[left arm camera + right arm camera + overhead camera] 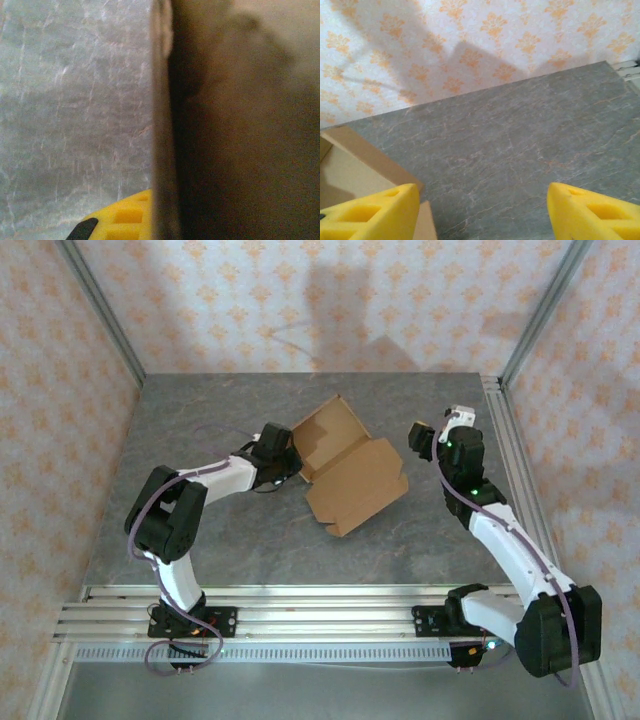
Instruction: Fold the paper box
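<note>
grey table (250, 540), left gripper (288, 462) low, clamped on paper box (355, 480), right gripper (481, 212) nearby, jaws spread

**Left arm** (190, 502): base at the near left edge. Elbow folded back. Forearm stretched forward and to the right, held low.

**Left gripper** (281, 452): jaws closed tight on a side wall of the paper box (350, 478). One yellow finger (122, 220) lies against the wall's edge in the left wrist view.

**Right arm** (505, 540): base at the near right edge. Long link angled away and leftward. Wrist turned to the left.

**Right gripper** (420, 436): jaws parted wide, holding nothing. Both yellow fingertips (370, 215) sit well apart in the right wrist view.
</note>
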Tool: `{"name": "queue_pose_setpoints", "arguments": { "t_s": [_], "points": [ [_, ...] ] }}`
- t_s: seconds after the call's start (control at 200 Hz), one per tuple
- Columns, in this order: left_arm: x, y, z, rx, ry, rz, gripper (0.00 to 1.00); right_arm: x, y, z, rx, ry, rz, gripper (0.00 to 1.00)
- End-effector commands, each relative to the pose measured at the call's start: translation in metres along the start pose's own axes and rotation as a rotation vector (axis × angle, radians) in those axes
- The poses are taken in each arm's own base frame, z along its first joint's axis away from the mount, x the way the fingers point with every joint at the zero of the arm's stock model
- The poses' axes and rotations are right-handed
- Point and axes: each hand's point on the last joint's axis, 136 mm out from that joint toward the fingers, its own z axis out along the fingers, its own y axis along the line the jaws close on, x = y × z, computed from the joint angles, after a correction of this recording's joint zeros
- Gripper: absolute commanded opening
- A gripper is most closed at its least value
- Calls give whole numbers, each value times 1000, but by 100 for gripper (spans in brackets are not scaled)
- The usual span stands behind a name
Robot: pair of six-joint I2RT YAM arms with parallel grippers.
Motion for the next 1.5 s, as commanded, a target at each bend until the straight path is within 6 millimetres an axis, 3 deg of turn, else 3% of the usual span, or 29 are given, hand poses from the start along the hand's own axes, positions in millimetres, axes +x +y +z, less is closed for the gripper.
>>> {"name": "queue_pose_setpoints", "arguments": {
  "t_s": [0.0, 0.225, 0.46, 0.561, 0.691, 0.796, 0.901, 1.066, 1.186, 1.311, 1.492],
  "points": [
    [11, 5, -11, -86, 104, -194, 0, -4, -11, -7, 84, 22, -39, 68],
    [23, 21, -26, -285, 195, -350, 0, -7, -16, -5, 117, 22, -53, 68],
    [44, 30, -12, -267, 270, -597, 0, -10, -23, -7, 158, 10, -89, 69],
    [50, 28, -6, -253, 292, -668, 17, -10, -26, -7, 173, 11, -112, 69],
    [44, 25, -13, -254, 273, -669, 60, -10, -27, -7, 179, 12, -128, 69],
    [36, 23, -27, -263, 236, -623, 84, -8, -24, -7, 160, 17, -132, 69],
    [28, 26, -51, -308, 170, -527, 100, -6, -19, -6, 129, 23, -133, 69],
    [3, 31, -85, -342, 45, -332, 100, -1, -8, -5, 62, 39, -127, 70],
    [-21, 27, -93, -309, -25, -171, 100, 9, 1, -3, 13, 60, -113, 70],
    [-44, 22, -77, -236, -9, -87, 100, 21, 11, 1, -20, 92, -115, 70],
    [-66, 17, -37, -121, 67, -93, 100, 37, 19, 9, -44, 144, -38, 70]
  ]
}}
